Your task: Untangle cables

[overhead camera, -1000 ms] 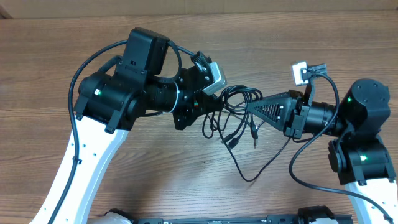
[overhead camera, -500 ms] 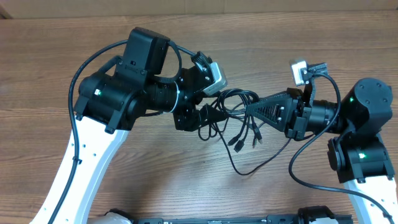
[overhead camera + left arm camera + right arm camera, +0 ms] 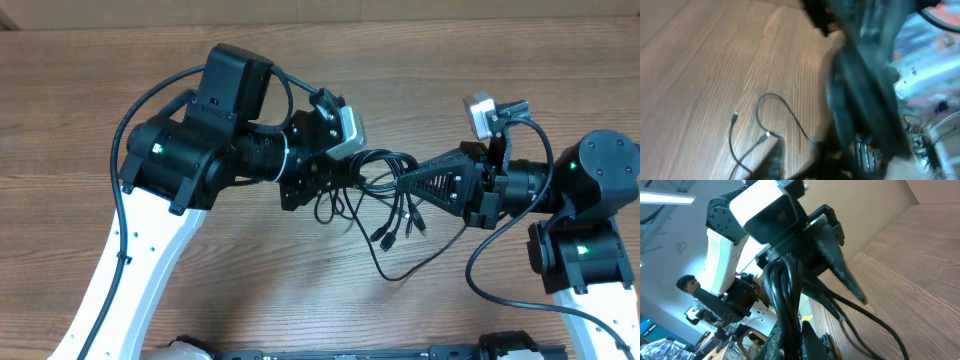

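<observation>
The cables (image 3: 385,190) are thin black cords bunched between my two grippers at the table's middle, with plug ends (image 3: 405,228) dangling and one long loop (image 3: 395,278) trailing toward the near edge. My left gripper (image 3: 340,178) is closing on the bunch from the left. Its wrist view is blurred: the left gripper (image 3: 797,166) shows dark fingers (image 3: 775,162) close together above a loose cord (image 3: 785,106) on the wood. My right gripper (image 3: 403,178) is shut on the bunch from the right. In the right wrist view several cables (image 3: 785,290) run up from between the right gripper's (image 3: 797,341) fingers.
Brown wooden table (image 3: 500,60) with its far edge at the top. Thick black arm wires (image 3: 480,280) curve beside the left arm (image 3: 125,140) and right arm. The left arm's white camera block (image 3: 765,205) looms right in front of the right wrist.
My left gripper opened and is now closing again on the bunch. The dangling plugs shifted slightly right, and the right wrist edged upward.
</observation>
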Controlling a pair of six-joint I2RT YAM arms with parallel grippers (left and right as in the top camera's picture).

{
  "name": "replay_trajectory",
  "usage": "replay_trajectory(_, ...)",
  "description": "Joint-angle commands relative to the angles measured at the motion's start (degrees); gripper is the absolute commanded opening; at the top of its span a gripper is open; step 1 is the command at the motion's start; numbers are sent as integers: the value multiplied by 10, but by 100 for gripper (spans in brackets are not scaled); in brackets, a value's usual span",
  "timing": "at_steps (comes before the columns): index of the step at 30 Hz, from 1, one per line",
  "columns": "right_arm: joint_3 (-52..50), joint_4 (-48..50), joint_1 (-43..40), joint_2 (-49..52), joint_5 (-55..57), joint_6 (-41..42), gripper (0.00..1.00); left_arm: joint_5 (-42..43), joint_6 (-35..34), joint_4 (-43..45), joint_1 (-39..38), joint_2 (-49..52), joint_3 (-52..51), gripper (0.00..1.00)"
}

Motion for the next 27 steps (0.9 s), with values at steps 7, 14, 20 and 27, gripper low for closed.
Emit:
replay_trajectory(7, 2, -28, 2, -3, -16, -76, 4, 6, 57, -10, 0, -1, 14, 4)
replay_trajectory(14, 2, -242, 2, -2, 144, -162, 23, -87, 17, -39, 0, -2, 14, 4)
replay_trajectory(20, 2, -357, 2, -2, 292, -162, 36, -148, -38, -40, 0, -1, 14, 4)
replay_trajectory(27, 2, -368, 2, -9, 269, -221, 44, -223, -124, -40, 0, -1, 14, 4)
